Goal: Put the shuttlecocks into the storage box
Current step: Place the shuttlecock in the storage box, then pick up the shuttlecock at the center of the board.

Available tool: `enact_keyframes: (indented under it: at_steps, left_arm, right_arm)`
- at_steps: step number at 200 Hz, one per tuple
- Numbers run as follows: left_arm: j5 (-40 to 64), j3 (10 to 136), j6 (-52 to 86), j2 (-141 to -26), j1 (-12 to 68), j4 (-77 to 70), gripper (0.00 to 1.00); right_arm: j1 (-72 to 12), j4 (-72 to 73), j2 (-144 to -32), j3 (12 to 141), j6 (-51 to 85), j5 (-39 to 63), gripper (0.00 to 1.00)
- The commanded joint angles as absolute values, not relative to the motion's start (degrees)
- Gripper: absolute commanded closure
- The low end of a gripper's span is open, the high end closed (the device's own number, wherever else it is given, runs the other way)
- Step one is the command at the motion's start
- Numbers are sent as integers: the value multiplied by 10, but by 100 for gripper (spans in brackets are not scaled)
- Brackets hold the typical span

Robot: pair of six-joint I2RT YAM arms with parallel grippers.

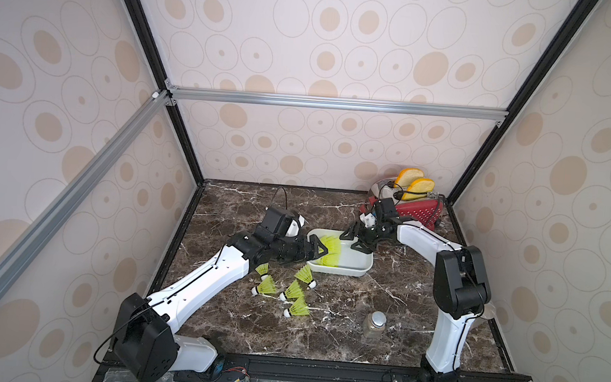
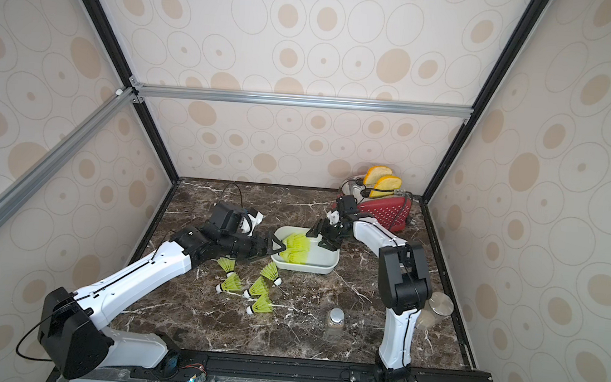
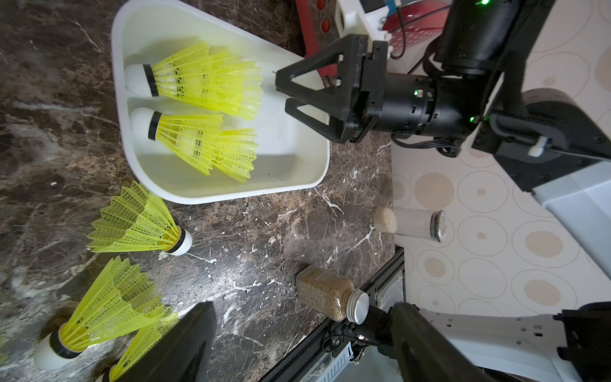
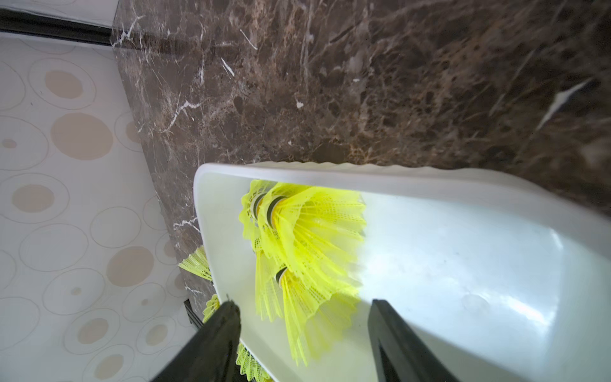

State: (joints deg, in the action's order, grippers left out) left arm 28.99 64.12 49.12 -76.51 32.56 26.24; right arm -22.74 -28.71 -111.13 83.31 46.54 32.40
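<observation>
The white storage box (image 1: pixel 362 268) (image 2: pixel 329 266) sits mid-table, and up to three neon yellow-green shuttlecocks (image 1: pixel 330 251) (image 2: pixel 296 250) (image 3: pixel 201 82) (image 4: pixel 307 231) lie inside it, white tips toward its left end. Several more shuttlecocks (image 1: pixel 293 291) (image 2: pixel 260 287) (image 3: pixel 139 225) lie on the marble in front of the box. My right gripper (image 1: pixel 355 240) (image 2: pixel 319 238) (image 4: pixel 305 306) hangs open over the box's far side, nothing between its fingers. My left gripper (image 1: pixel 319 251) (image 2: pixel 276 247) (image 3: pixel 304 309) stands open at the box's left rim, holding nothing.
A red toaster (image 1: pixel 420 210) with bread slices stands at the back right corner. A clear jar with a silver lid (image 1: pixel 375 323) stands near the front right. Another lidded jar (image 2: pixel 440 304) shows behind the right arm. Patterned walls close in three sides.
</observation>
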Motion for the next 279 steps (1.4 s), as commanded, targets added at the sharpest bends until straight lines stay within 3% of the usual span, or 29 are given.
enact_keyframes:
  at_steps: [1, 88, 157, 207, 279]
  left_arm:
    - [285, 653, 473, -750, 324, 276, 14]
    - [260, 630, 439, -692, 324, 343, 14]
    - [215, 572, 409, -558, 324, 483, 14]
    - [205, 522, 404, -457, 324, 574, 14]
    - [210, 489, 408, -373, 324, 647, 14]
  right_arm:
    - [-228, -362, -1082, 850, 431, 280, 31]
    - [-245, -412, -955, 824, 402, 227, 33]
    - [-409, -381, -875, 711, 359, 230, 40]
    - [-530, -296, -888, 650, 427, 243, 41]
    - [-582, -212, -967, 632, 465, 244, 42]
